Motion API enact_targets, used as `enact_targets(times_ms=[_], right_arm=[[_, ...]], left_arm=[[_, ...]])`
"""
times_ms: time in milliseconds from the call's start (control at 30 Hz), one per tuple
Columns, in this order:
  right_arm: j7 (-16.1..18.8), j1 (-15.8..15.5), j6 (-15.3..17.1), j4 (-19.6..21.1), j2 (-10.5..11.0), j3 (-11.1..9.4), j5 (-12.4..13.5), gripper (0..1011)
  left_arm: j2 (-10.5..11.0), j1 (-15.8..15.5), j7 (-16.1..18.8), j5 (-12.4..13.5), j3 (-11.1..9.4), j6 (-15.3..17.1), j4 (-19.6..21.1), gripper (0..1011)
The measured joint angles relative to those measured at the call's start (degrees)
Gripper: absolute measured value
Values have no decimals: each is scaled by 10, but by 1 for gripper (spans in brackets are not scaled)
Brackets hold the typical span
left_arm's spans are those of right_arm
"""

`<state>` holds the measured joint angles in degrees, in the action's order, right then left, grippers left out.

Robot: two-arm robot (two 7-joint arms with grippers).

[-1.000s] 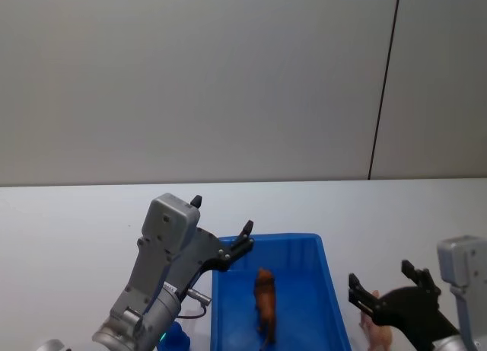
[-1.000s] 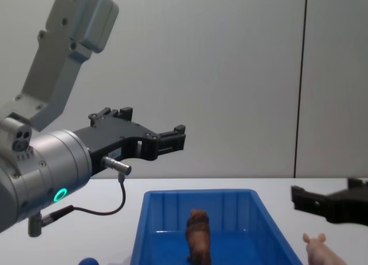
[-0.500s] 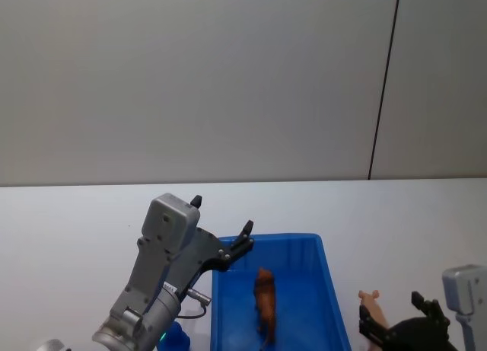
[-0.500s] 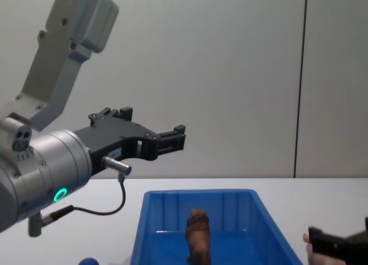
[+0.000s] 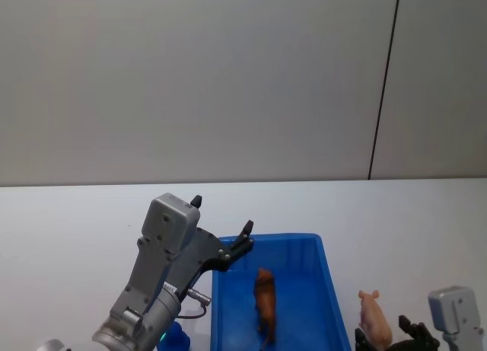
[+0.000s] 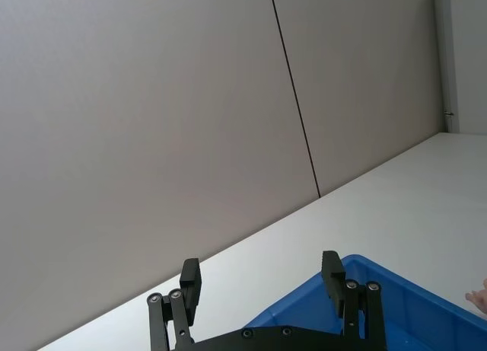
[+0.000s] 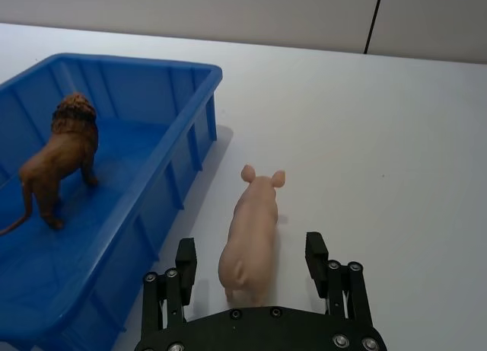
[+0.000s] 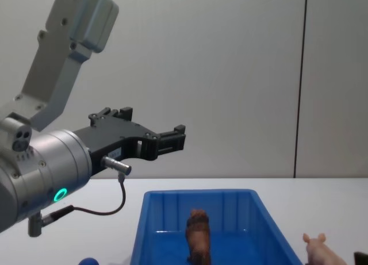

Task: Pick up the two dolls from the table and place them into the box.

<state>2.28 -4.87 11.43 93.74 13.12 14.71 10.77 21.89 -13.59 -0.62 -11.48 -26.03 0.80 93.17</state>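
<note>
The right claw (image 7: 251, 246), fingers apart, flanks the rear of a pink pig (image 7: 253, 229) standing on the counter (image 7: 380, 138) just beside the box (image 7: 183, 164) (brown lion (image 7: 65, 157) inside); the left claw (image 6: 261, 271), also spread, hangs above the box's far left corner.

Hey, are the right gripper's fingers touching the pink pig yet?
Apart. In the right wrist view the right gripper is open with a finger on each side of the pink pig, and white table shows in both gaps.
</note>
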Motion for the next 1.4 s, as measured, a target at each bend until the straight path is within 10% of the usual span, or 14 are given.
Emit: enact_targets(times_ms=[567, 1400], right_arm=[[-1, 5, -25, -24, -8, 4, -23, 396], [53, 26, -80, 35, -26, 12, -22, 379]], left_arm=[[0, 0, 0, 0, 0, 0, 0, 1001], [0, 0, 0, 0, 0, 0, 0, 1001]])
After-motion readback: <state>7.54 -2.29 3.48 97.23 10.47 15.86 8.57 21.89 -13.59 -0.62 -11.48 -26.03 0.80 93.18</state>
